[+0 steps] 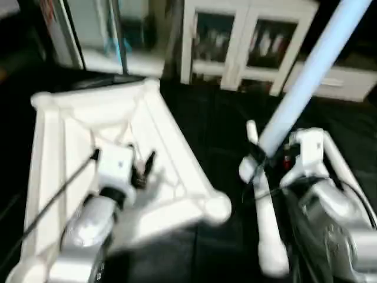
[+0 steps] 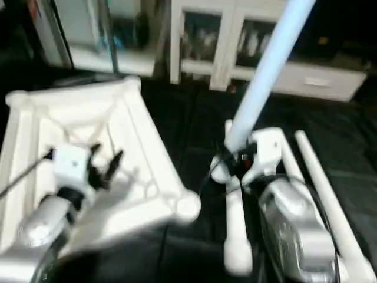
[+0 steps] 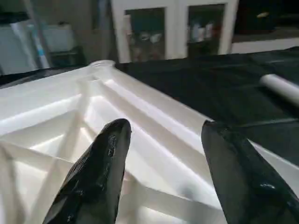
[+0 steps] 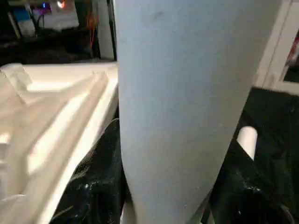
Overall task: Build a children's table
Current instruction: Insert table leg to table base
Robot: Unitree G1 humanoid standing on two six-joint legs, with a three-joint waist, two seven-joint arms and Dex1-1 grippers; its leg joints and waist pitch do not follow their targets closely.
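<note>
The white tabletop [image 1: 76, 135] lies upside down on the left, X-ribs up, with a round corner socket [image 1: 218, 207] nearest the middle. My left gripper [image 1: 144, 168] hovers open just above its ribs, holding nothing; both black fingers [image 3: 98, 172] stand apart over the ribbing. My right gripper [image 1: 259, 158] is shut on a white leg [image 1: 312, 71] that slants up and away to the right; in the right wrist view this leg [image 4: 187, 93] sits between my fingers [image 4: 93, 191]. A second leg [image 1: 265, 224] lies on the cloth below it, and a third leg [image 2: 324, 194] lies further right.
A black cloth [image 1: 212, 118] covers the work table. A white cabinet with glass doors [image 1: 247, 41] stands behind its far edge. A thin black cable [image 1: 53, 200] runs from my left wrist across the tabletop's left side.
</note>
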